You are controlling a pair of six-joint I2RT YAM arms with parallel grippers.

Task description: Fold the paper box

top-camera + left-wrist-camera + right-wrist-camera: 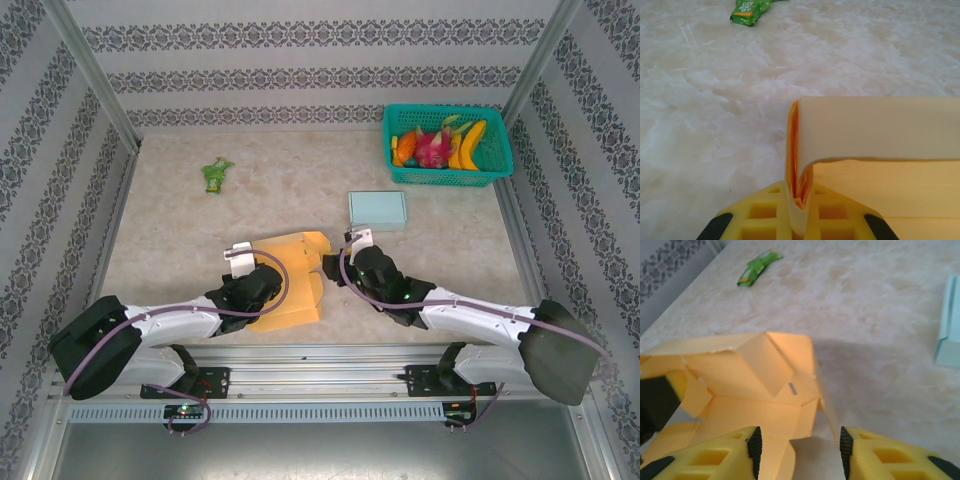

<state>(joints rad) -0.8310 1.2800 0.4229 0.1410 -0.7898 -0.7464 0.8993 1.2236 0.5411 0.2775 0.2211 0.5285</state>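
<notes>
At the near middle of the desk (300,180), between the two arms, the orange paper box (298,262) is lying partly folded. One panel is standing up at its far side, and the rest is spreading flat toward the near edge. The left hand (799,200) is gripping the box's left side. Its yellow fingers (762,212) are closing tight on a doubled flap, which is rising from the pinch and curling over to the right in the left wrist view. The right hand (797,452) is sitting at the box's right side with its jaws standing apart. A corner of a flat flap is lying in the gap between them, and neither finger is visibly pressing on it. A green packet (215,173) is resting well beyond the box on the far left. A pale blue box (378,210) is lying just beyond the right hand. In the far right corner, a green basket (450,178) is holding bananas and other fruit.
</notes>
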